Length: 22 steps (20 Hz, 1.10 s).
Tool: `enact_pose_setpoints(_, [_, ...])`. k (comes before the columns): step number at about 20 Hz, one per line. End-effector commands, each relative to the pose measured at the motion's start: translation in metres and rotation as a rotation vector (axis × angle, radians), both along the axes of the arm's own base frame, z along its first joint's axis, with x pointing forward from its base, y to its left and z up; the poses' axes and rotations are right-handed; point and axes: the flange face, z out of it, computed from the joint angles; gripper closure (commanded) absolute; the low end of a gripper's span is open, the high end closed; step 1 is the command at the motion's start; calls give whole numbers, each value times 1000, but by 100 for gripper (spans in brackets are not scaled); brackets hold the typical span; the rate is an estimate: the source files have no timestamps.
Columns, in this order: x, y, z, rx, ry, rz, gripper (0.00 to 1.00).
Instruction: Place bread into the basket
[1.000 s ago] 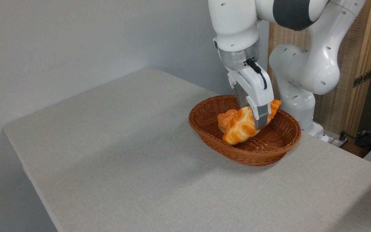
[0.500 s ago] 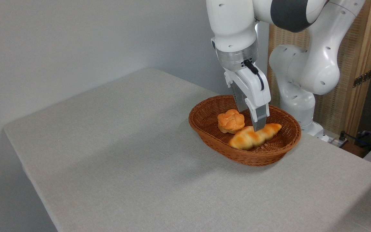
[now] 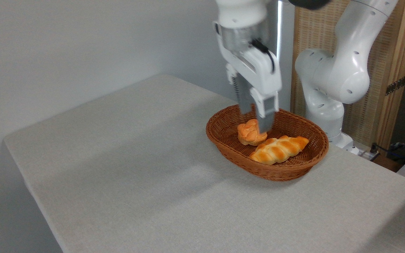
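While hand [image 3: 257, 121] hangs open, empty: braided golden bread [image 3: 279, 150] inside wicker basket [image 3: 223, 140].

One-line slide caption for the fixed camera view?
Long braided golden loaf lies in oval brown wicker basket; open gripper above.

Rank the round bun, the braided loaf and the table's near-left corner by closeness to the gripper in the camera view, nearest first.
1. Round bun: at the gripper tips, in the left part of the basket.
2. Braided loaf: lower right, lying in the basket.
3. Table's near-left corner: far left, well away.
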Motion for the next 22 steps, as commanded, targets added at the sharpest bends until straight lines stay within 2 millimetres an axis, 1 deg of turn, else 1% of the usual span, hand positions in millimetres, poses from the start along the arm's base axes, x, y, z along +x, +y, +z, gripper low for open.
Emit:
enact_pose_setpoints(1, [48, -23, 38, 16, -47, 132, 0])
enact_pose_setpoints(3, [71, -37, 72, -32, -102, 163, 0])
enact_pose_setpoints(4, [83, -36, 85, -57, -120, 212, 0])
enact_pose_setpoints(5, [97, -35, 94, -78, -132, 270, 0])
enact_pose_setpoints(7, [124, -53, 103, -62, -149, 318, 0])
enact_pose_setpoints(8, [134, -59, 103, -49, -155, 321, 0])
enact_pose_setpoints(10, [147, -71, 101, -30, -155, 330, 0])
enact_pose_setpoints(11, [149, -83, 96, -18, -145, 348, 0])
enact_pose_setpoints(12, [150, -92, 93, -10, -139, 377, 0])
enact_pose_setpoints(14, [157, -98, 80, 6, -117, 380, 0])
enact_pose_setpoints(16, [157, -96, 76, 56, -122, 377, 0])
enact_pose_setpoints(19, [161, -92, 69, 62, -113, 377, 0])
enact_pose_setpoints(22, [163, -89, 67, 65, -111, 378, 0])
